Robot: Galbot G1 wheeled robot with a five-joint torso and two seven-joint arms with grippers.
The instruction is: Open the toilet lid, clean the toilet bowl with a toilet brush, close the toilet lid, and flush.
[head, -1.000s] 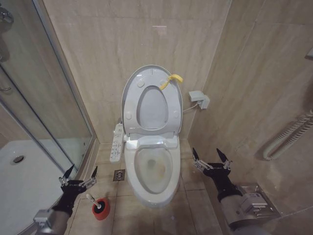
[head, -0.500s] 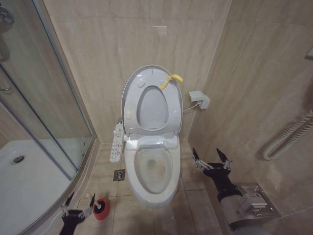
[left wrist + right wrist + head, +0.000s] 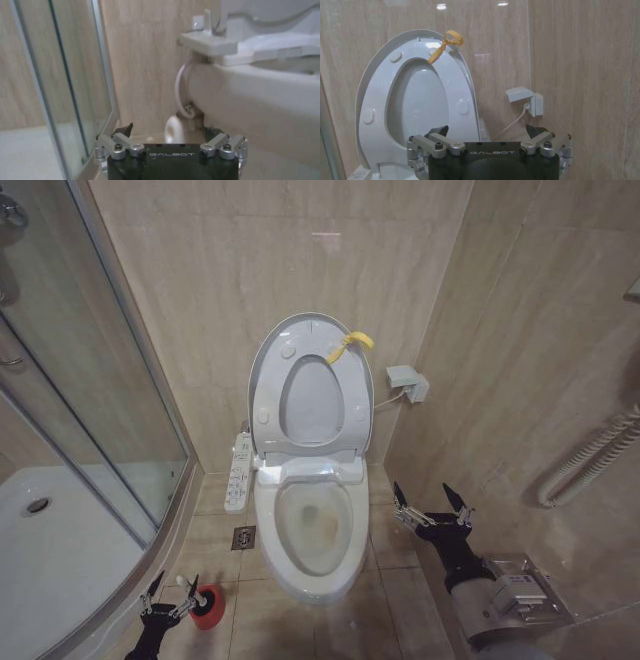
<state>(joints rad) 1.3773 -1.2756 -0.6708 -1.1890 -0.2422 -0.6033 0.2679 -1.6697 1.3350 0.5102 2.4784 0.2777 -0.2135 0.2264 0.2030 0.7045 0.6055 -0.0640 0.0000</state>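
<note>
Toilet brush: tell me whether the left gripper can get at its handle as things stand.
Probably yes. The left gripper is open, low by the floor, right beside the toilet brush in its red holder, with the white handle tip near its fingers and nothing between them.

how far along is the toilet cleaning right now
Step one looks done: the toilet lid stands raised against the wall, with the stained toilet bowl exposed. In hand: the left pincer, open, sits low beside the toilet brush, which stands in its red holder, not gripped. The right pincer waits open beside the bowl. Left: picking up the brush, scrubbing, closing the lid, flushing.
</note>
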